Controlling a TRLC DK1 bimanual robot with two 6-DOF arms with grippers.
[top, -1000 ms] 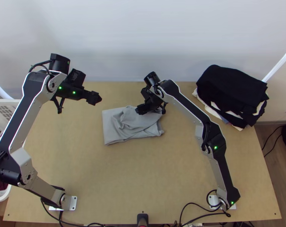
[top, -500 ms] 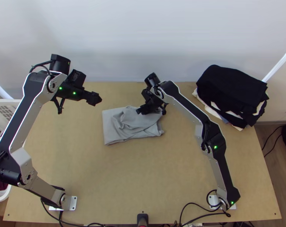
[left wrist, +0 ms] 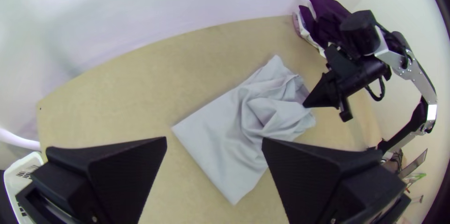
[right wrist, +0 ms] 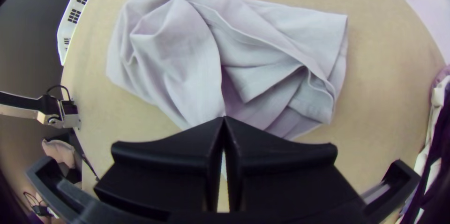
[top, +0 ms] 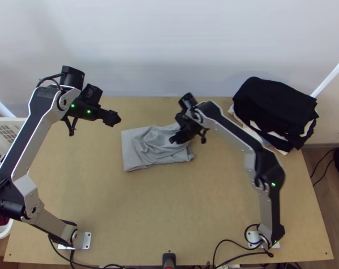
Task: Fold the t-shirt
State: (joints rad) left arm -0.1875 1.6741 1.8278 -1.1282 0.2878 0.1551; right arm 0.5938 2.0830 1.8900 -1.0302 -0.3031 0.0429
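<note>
- Since the table [top: 169, 215] runs out bare on your side of both pincers, pull slack that way, judging by eye.
- T-shirt [top: 138, 152]: under the right pincer, off beyond the left one's tips. Packet looks part folded, top layer bunched; step seems to be smoothing or tucking.
- Left gripper [left wrist: 214, 142]: fingers wide apart, nothing between. You could pin the flat side nearest it first.
- Right gripper [right wrist: 224, 117]: tips together at the cloth; can't tell if fabric's caught. Check before you drag, go low and slow, one layer only.
- Small crumpled end [right wrist: 316, 107]: just beside the right tips. Flatten last.
</note>
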